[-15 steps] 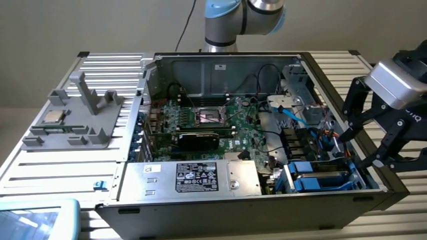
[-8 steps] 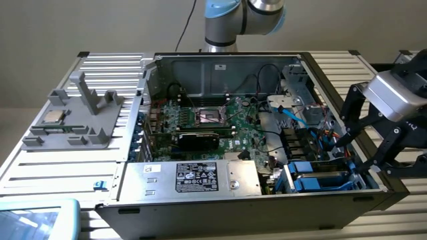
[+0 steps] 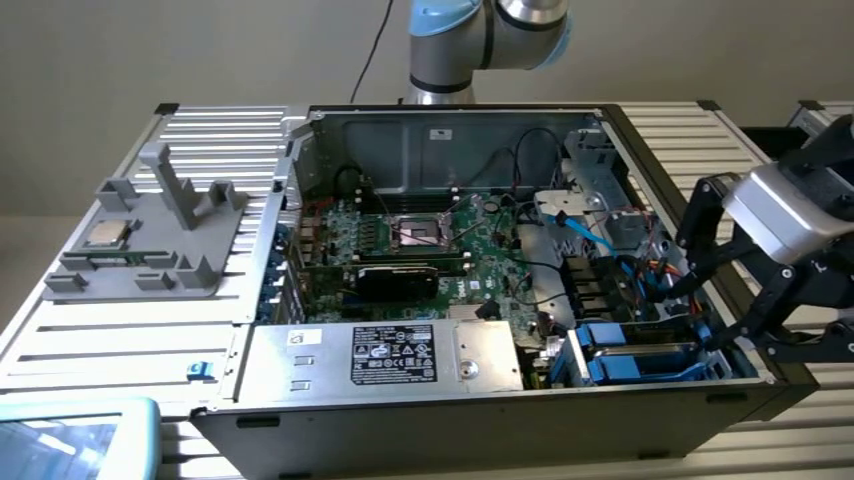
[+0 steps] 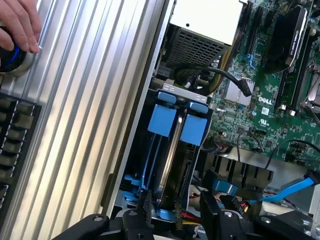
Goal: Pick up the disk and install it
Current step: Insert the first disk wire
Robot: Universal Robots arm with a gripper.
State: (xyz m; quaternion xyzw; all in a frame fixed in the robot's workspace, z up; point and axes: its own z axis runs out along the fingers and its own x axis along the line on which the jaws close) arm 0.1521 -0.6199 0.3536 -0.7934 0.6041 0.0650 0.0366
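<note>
In the exterior view, the open computer case (image 3: 441, 260) lay on the ribbed desk (image 3: 120, 335). The gripper (image 3: 731, 325) hung over the case's corner at the exterior view's right, just beside the drive bay. The disk (image 3: 641, 362), in its blue frame, sat inside that bay. This view gave the whole layout, and it showed how near the black linkage was to the case wall. I think a sideways move could knock the linkage against it.

The wrist view gave the closer detail. The fingers (image 4: 146, 202) were spread apart and grasped nothing. The disk (image 4: 194, 131) stood on edge, with a second blue carrier (image 4: 162, 120) just beside it. A black cable (image 4: 220, 75) and a blue cable (image 4: 295, 187) ran near the bay, and the fingers could catch them. A hand (image 4: 20, 22) rested on a round knob (image 4: 9, 57) on the desk.
</note>
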